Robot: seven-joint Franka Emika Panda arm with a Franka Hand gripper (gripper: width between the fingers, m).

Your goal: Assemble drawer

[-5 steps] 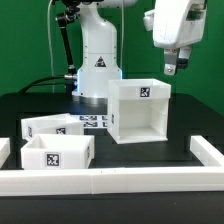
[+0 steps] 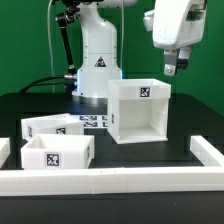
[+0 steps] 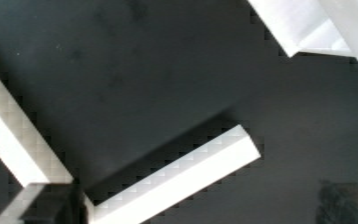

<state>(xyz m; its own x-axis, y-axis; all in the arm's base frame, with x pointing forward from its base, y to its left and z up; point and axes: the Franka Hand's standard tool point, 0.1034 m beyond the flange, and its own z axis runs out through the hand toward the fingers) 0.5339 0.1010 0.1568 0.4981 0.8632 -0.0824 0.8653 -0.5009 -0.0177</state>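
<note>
White plastic shell (image 2: 140, 112): the drawer's hollow cube stood on the black bench (image 2: 170, 150), right of centre in the exterior view, its open face toward that camera and a tag on its upper front edge.
Trays: the far tray (image 2: 52, 126) and the near tray (image 2: 58, 152) sat close together on the exterior view's left, well apart from the shell. I could make out no knobs.
Handling: I judged every piece light, stiff and smooth, so likely to slip under a loose pinch. The shell looked too wide to span, so I would have taken one thin wall at its top edge, and the same on a tray.
Tool (image 2: 177, 68): it hung high above the shell's right rear corner. The wrist view showed its fingertips spread wide, with nothing between them.
Surface: matte, dark and flat, good for sliding parts.
Room: low white rails (image 2: 110, 182) fenced the front and sides. The marker board (image 2: 90, 122) lay flat between the trays and the shell, before the arm's base (image 2: 98, 60).
Wrist view: white strips crossed the dark bench. I could not tell which parts they were.
</note>
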